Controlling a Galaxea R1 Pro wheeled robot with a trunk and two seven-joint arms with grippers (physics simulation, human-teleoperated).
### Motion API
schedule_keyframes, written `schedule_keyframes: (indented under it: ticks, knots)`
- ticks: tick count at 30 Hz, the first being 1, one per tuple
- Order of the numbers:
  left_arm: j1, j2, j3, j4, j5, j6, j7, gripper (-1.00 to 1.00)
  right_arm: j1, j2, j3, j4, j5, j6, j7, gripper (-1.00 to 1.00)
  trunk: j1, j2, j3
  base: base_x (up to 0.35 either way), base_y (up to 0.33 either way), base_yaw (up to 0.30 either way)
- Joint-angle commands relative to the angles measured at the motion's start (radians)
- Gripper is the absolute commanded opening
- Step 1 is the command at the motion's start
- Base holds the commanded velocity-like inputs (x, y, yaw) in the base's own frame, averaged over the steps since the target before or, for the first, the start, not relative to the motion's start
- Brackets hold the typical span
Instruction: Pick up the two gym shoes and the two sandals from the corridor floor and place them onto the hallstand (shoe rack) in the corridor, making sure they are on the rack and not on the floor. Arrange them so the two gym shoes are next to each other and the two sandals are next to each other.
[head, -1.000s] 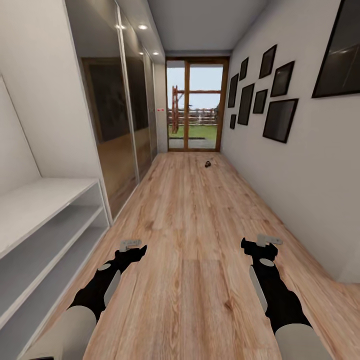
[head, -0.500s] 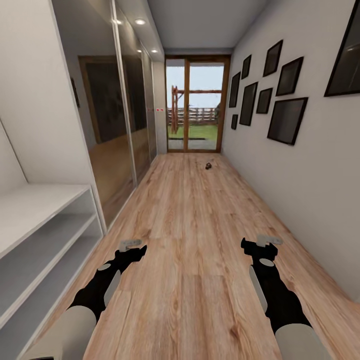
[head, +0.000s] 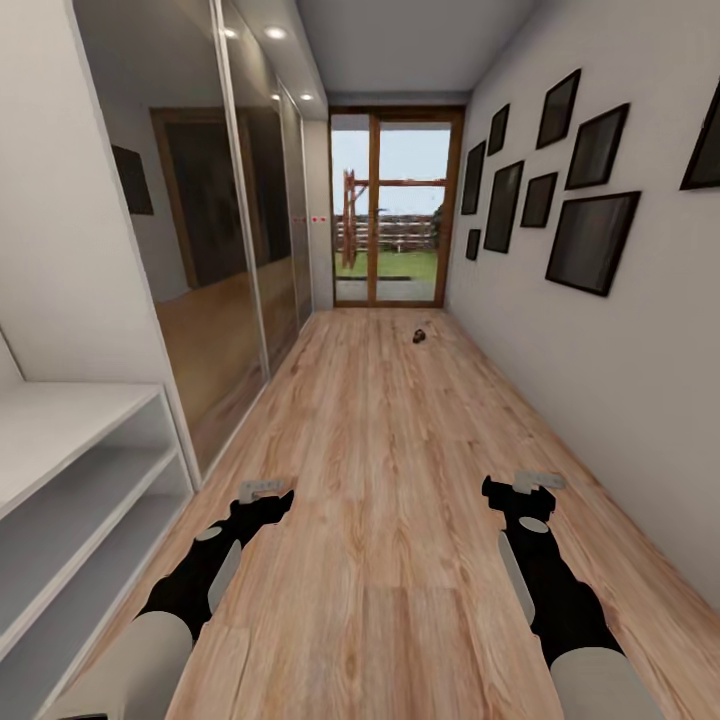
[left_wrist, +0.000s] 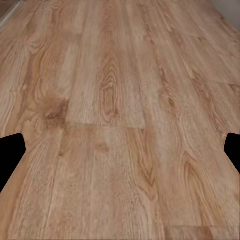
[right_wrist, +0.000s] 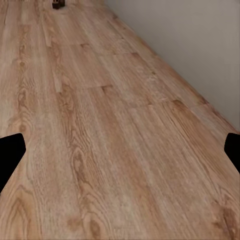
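Wood-grain corridor floor (head: 390, 450) runs to the glass door (head: 390, 205); hallstand (head: 70, 480) stands left of it; both hands spread, empty.

Corridor floor (head: 400, 450) shows warm wood grain, smooth with a soft sheen; hallstand (head: 70, 480) looks matt pale grey; wardrobe doors (head: 230, 270) gleam glossy.

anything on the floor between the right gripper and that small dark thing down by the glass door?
Nothing: head view shows bare corridor floor from the right gripper to the small dark object.
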Motion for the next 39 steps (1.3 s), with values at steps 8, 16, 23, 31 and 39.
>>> schedule_keyframes:
  ticks: [8,16,23,31,39]
  knots:
    - [0.000,-0.002,0.008,-0.002,0.003,0.008,-0.009,1.00,0.000,-0.001,-0.001,-0.001,0.003,0.007,0.000,1.00,0.000,0.000,-0.001,0.347,0.000,0.000]
    - [0.000,-0.002,0.008,-0.001,0.003,0.008,-0.009,1.00,0.000,-0.001,-0.001,-0.001,0.003,0.007,0.000,1.00,0.000,0.000,-0.001,0.347,0.000,0.000]
    - [0.000,-0.002,0.008,-0.001,0.003,0.008,-0.009,1.00,0.000,-0.001,-0.001,-0.001,0.003,0.007,0.000,1.00,0.000,0.000,-0.001,0.347,0.000,0.000]
    - [0.000,-0.002,0.008,0.000,0.003,0.008,-0.009,1.00,0.000,-0.001,-0.001,-0.001,0.004,0.007,0.000,1.00,0.000,0.000,-0.001,0.347,0.000,0.000]
    - [0.000,-0.002,0.008,0.000,0.004,0.008,-0.009,1.00,0.000,-0.001,0.000,-0.001,0.003,0.007,0.000,1.00,0.000,0.000,-0.001,0.347,0.000,0.000]
